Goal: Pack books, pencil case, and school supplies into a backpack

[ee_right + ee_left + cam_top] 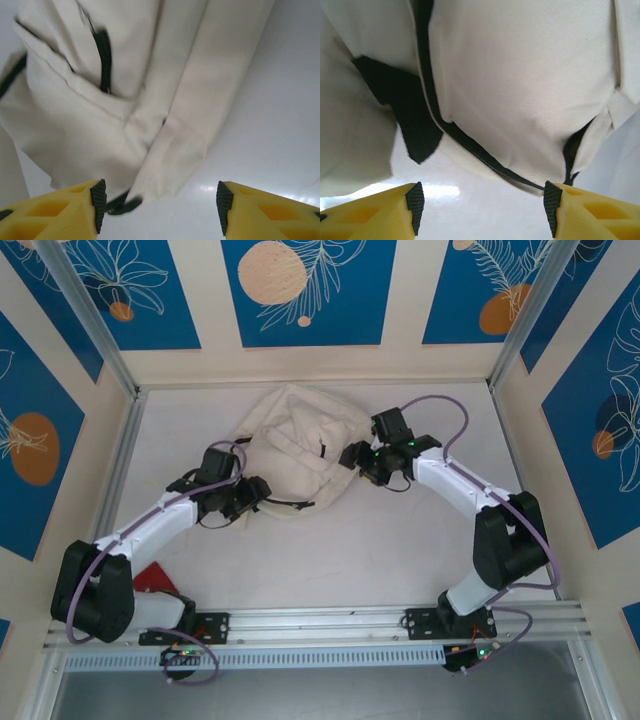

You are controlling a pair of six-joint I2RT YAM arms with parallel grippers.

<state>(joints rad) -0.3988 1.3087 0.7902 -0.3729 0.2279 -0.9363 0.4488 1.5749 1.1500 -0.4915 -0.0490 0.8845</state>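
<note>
The cream-white backpack [300,445] lies crumpled at the back middle of the table. My left gripper [262,490] sits at its near-left edge, open; in the left wrist view the gripper [482,207] is just short of the black zip [470,142] and a black trim patch [405,110], with bare table between its pads. My right gripper [355,455] is at the bag's right side, open. In the right wrist view that gripper [161,205] faces a cream strap [200,100], and a small black tab [122,205] lies beside its left pad [98,202]. The books are out of view.
A flat red object [155,578] lies on the table beside the left arm's base. A metal rail [330,620] runs along the near edge. Walls close the table on the left, back and right. White tabletop [380,550] stretches between the bag and the rail.
</note>
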